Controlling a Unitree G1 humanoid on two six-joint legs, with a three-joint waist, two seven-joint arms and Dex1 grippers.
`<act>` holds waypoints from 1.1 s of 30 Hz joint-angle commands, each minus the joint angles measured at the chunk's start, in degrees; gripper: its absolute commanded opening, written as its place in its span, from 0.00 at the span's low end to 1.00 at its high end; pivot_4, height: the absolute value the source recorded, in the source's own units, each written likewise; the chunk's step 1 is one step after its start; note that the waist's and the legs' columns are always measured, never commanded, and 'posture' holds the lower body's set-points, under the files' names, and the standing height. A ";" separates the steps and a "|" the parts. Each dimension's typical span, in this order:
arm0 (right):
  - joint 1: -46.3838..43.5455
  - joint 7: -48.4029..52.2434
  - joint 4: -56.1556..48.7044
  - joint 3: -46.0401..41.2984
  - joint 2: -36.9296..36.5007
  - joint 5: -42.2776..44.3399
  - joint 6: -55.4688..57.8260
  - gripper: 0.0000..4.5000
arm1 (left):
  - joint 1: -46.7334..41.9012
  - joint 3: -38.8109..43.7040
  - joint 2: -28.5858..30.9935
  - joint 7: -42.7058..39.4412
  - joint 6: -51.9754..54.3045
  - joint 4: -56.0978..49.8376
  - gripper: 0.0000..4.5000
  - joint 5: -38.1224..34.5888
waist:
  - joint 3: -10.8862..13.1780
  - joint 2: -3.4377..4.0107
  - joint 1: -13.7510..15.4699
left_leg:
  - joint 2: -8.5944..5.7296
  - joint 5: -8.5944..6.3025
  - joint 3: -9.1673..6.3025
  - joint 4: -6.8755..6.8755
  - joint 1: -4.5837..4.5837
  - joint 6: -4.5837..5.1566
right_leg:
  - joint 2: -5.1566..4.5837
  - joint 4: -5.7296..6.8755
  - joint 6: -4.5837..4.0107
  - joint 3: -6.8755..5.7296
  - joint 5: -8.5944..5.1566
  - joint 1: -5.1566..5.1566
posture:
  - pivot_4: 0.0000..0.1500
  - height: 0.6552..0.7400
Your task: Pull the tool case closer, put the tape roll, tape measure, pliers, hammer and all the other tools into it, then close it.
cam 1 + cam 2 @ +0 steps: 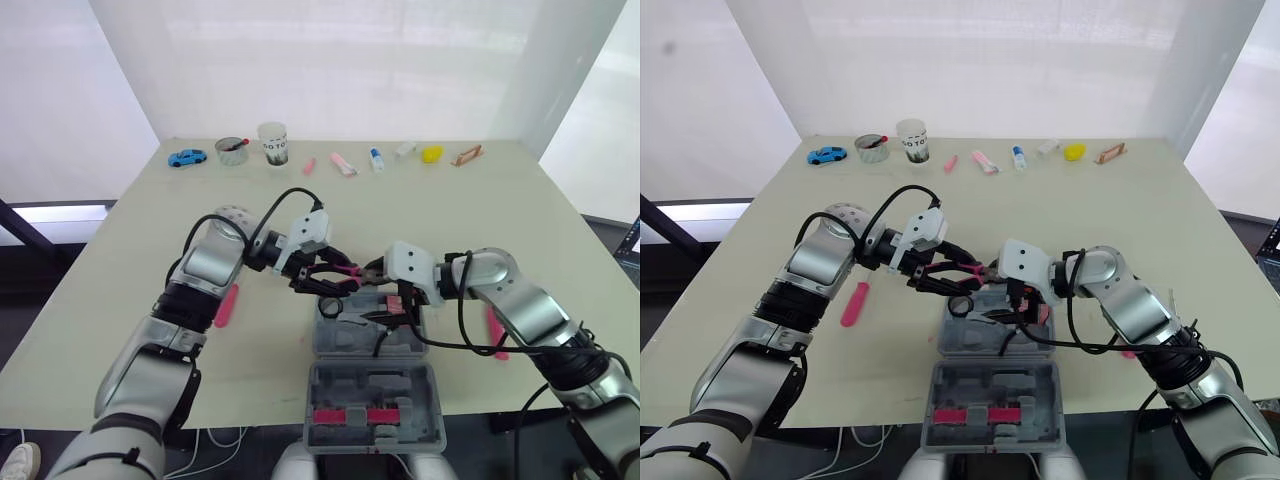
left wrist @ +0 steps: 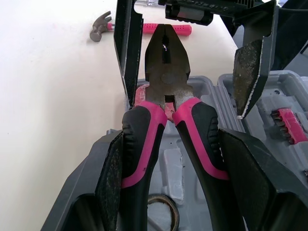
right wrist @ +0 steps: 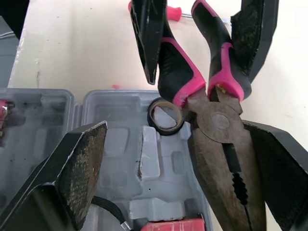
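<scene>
**Left hand clamped on pliers above the open case – right hand apart at the tool's head**

Left hand (image 2: 171,144): fingers closed on the pink-and-black handles of the pliers (image 2: 166,72), one pad on the outer side of each handle. The tool is held clear of the surface, over the far half of the tool case (image 1: 330,385), with its head pointing right toward the other hand.

Right hand (image 3: 175,127): fingers set wide apart, with the dark metal head of the pliers between them. The head lies close along one finger. Whether it touches cannot be told.

Tool case: grey, open flat at the near edge of the surface (image 1: 520,215), in front of the robot. The near half carries pink holders. The far half sits under both hands.

Tape roll (image 3: 161,131): a dark ring lying in the far half of the case, toward its far left corner – just below the pliers' handles.

Hammer (image 2: 139,28): pink handle, lying on the surface to the right of the case, outside it.

Pink-handled tool (image 1: 853,303): on the surface to the left of the case, apart from it.

Far edge of the surface: a blue toy car (image 1: 187,158), a paper cup (image 1: 272,143) and several small items in a row, well away from the case.
</scene>
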 commanded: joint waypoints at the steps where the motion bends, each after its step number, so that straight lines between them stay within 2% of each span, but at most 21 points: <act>1: -0.96 0.41 -0.53 -1.20 0.26 -0.03 -1.29 1.00 | -0.81 0.54 0.10 -0.17 -0.92 -0.69 0.57 -0.34 | 0.00 0.00 0.01 | 0.00 0.00 0.00 0.00 0.00 0.00 | 0.00 0.00 0.00 0.00 0.00 0.00 | 1.00 1.00; 13: -1.29 0.29 0.02 -1.78 0.81 0.04 -1.63 1.00 | -0.63 0.39 -0.14 0.25 -1.62 0.73 0.57 0.26 | 0.00 0.00 0.00 | 0.00 0.00 0.00 0.04 0.00 0.00 | 0.00 0.03 0.00 0.00 0.00 0.00 | 1.00 1.00; 16: -1.18 0.46 0.12 -1.64 0.84 0.13 -1.85 0.83 | -0.78 0.60 -0.17 0.48 -1.87 1.35 0.57 0.29 | 0.00 0.00 0.00 | 0.00 0.00 0.00 0.05 0.00 0.00 | 0.00 0.04 0.00 0.00 0.00 0.00 | 1.00 1.00; 19: -1.22 0.58 0.14 -1.68 1.04 0.22 -1.80 0.47 | -0.77 0.57 -0.22 0.56 -2.10 1.74 0.57 0.32 | 0.00 0.00 0.02 | 0.00 0.00 0.00 0.06 0.00 0.00 | 0.00 0.04 0.00 0.00 0.00 0.01 | 1.00 1.00; 20: -1.23 0.64 0.14 -1.68 1.14 0.16 -1.77 0.41 | -0.72 0.53 -0.23 0.62 -2.26 1.91 0.57 0.33 | 0.00 0.00 0.02 | 0.00 0.00 0.00 0.06 0.00 0.00 | 0.00 0.04 0.00 0.00 0.00 0.01 | 1.00 1.00; 21: -1.22 0.71 0.14 -1.70 1.24 0.08 -1.74 0.28 | -0.70 0.46 -0.20 0.68 -2.40 2.03 0.57 0.30 | 0.00 0.00 0.02 | 0.00 0.00 0.00 0.06 0.00 0.00 | 0.00 0.04 0.00 0.00 0.00 0.01 | 1.00 1.00; 22: -1.17 0.89 0.10 -1.68 1.31 -0.01 -1.74 0.22 | -0.62 0.44 -0.25 0.85 -2.35 2.13 0.57 0.23 | 0.00 0.00 0.02 | 0.00 0.00 -0.01 0.06 0.00 0.00 | 0.00 0.04 0.00 -0.01 0.00 0.01 | 1.00 1.00; 33: -1.00 1.70 0.27 -1.57 1.57 -0.60 -0.94 0.22 | 0.29 0.38 -0.82 1.36 -3.04 3.40 0.57 -0.17 | 0.00 0.00 0.00 | 0.00 0.00 -0.01 0.07 0.00 0.00 | 0.00 0.05 0.00 -0.01 0.01 0.01 | 1.00 1.00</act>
